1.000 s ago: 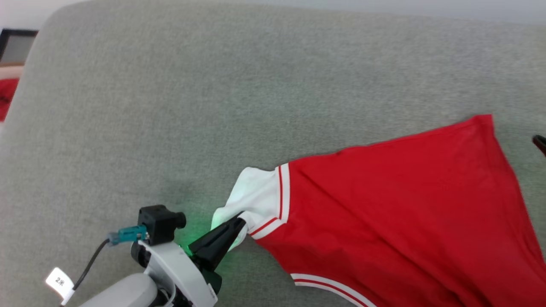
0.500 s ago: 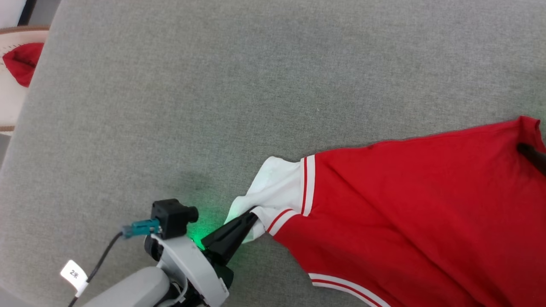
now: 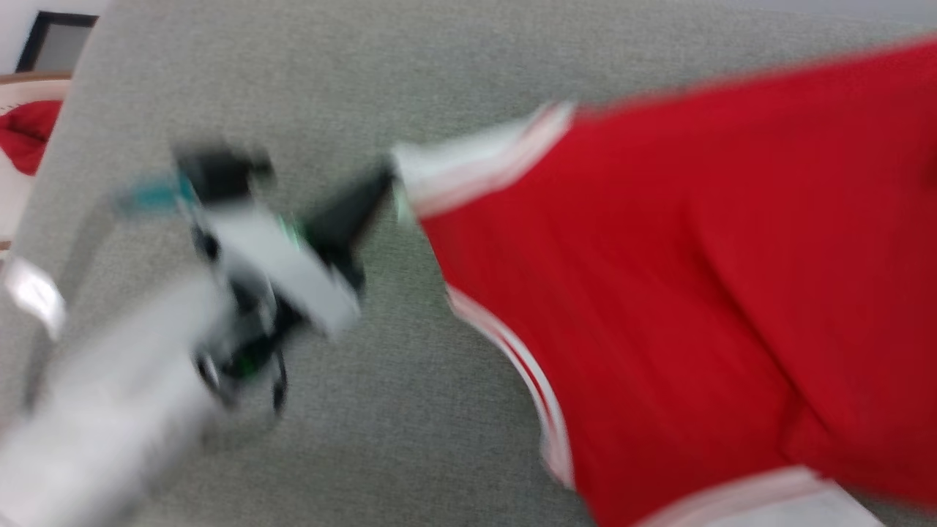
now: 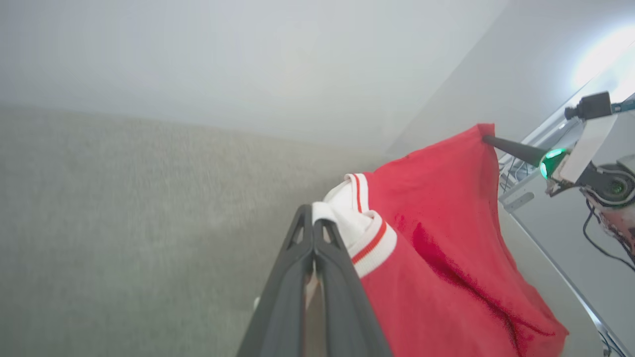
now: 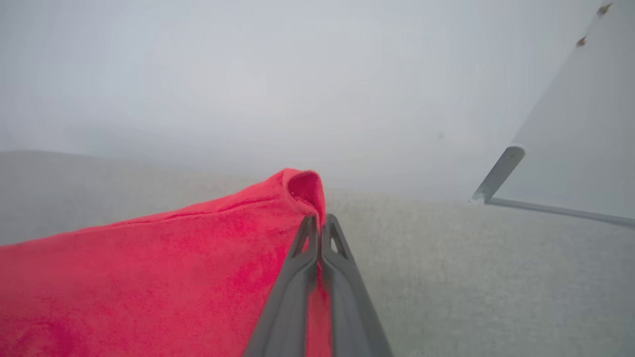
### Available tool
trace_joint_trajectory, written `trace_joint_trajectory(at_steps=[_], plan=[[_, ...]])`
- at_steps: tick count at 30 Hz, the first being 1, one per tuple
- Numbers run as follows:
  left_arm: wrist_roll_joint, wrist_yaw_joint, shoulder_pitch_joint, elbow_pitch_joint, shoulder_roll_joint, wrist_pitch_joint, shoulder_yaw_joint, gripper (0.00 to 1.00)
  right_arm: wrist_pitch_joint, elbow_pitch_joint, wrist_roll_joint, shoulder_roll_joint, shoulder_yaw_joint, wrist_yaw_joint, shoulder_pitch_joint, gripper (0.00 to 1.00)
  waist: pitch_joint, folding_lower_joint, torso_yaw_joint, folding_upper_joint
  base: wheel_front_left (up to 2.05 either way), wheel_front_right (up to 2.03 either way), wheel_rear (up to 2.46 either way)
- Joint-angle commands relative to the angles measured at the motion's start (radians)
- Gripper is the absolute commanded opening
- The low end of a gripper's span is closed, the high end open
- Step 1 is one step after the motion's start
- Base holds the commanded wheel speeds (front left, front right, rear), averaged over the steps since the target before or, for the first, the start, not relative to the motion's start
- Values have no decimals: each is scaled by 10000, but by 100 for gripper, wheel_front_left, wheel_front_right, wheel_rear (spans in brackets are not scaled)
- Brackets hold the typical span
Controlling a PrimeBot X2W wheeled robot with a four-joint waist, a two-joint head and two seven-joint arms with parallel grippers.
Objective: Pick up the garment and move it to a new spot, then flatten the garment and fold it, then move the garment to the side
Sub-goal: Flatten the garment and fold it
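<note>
Red T-shirt hangs stretched between two robot arms over a grey upholstered surface. The left gripper is clamped on the cuff of the white sleeve, and the right gripper is pinched tight on a red corner of the cloth. Whether the sagging lower edge touches the surface cannot be told. Each grip takes only a small bite of fabric at its very edge, and the head view is smeared by motion. A quick swing could tug the cuff or corner free, likely dropping the shirt in a crumpled heap.
</note>
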State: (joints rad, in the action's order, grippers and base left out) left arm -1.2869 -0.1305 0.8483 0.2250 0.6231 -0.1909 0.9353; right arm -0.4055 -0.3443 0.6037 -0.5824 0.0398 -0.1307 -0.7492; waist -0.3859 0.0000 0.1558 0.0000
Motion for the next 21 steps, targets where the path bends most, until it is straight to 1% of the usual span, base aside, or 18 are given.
trace_joint_trajectory(at_steps=[1,4,8,11,14,17,21], plan=[[-347,8,894,346,-30,245,-321,0,334,-218,-245,74,-343,1,-787,0,-221,0,-201,0,0,0,0],[-934,8,2588,1223,-127,677,-991,0,846,-830,-731,459,-885,2,-2224,0,-612,0,-601,0,0,0,0],[-1649,16,4831,2677,-484,1063,-1895,0,1537,-1865,-1528,965,-1585,8,-4225,0,-1109,0,-989,0,0,0,0],[-1687,17,6508,3615,-686,1023,-2358,0,2022,-2501,-2038,1240,-1952,10,-5639,0,-1417,0,-1193,0,0,0,0],[-1633,18,7651,4231,-922,676,-2612,0,2583,-3055,-2499,1420,-2225,14,-6633,0,-1548,0,-1314,0,0,0,0],[-1967,18,7952,4324,-1068,608,-2804,0,2985,-3640,-2803,1589,-2159,17,-7083,0,-1576,0,-1391,0,0,0,0],[-2256,17,6977,3825,-1014,503,-2618,0,3177,-4315,-2779,1737,-1784,16,-6728,0,-1544,0,-1387,0,0,0,0]])
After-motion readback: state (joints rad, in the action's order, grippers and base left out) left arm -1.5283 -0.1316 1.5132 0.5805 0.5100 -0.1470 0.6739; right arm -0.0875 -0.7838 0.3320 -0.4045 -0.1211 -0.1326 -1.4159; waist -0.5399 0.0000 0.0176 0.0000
